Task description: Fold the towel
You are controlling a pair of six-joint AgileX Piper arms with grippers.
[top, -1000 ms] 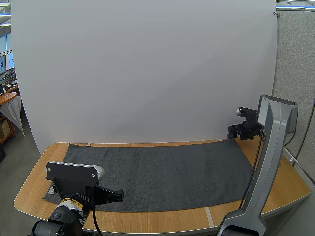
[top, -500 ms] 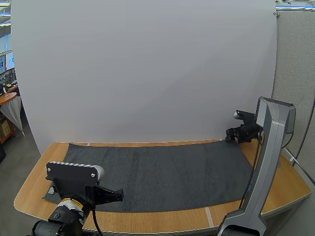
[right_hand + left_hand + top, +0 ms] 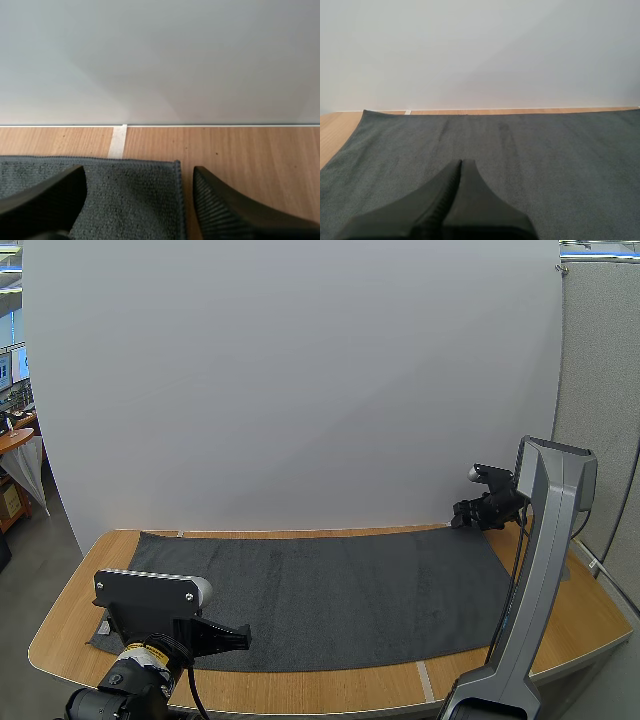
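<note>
Starting at the left, the left gripper (image 3: 236, 638) hangs low over the near left corner of the towel (image 3: 330, 590). Its fingers are pressed together into one dark wedge with nothing between them, so this arm appears to be parked while the other prepares the first grasp. The dark grey towel lies spread flat along the tabletop (image 3: 585, 625), long side running left to right, not yet folded. At its far right corner the right gripper (image 3: 139, 176) has its fingers spread, one over the cloth and one over bare wood beside the edge. This placement suits closing on the hem to lift it for a fold. A white tape strip (image 3: 119, 141) marks the tabletop just beyond that corner. In the high view the towel's near left corner shows beside the left arm's housing, lying flat. Whether the right fingertips touch the cloth cannot be told.
</note>
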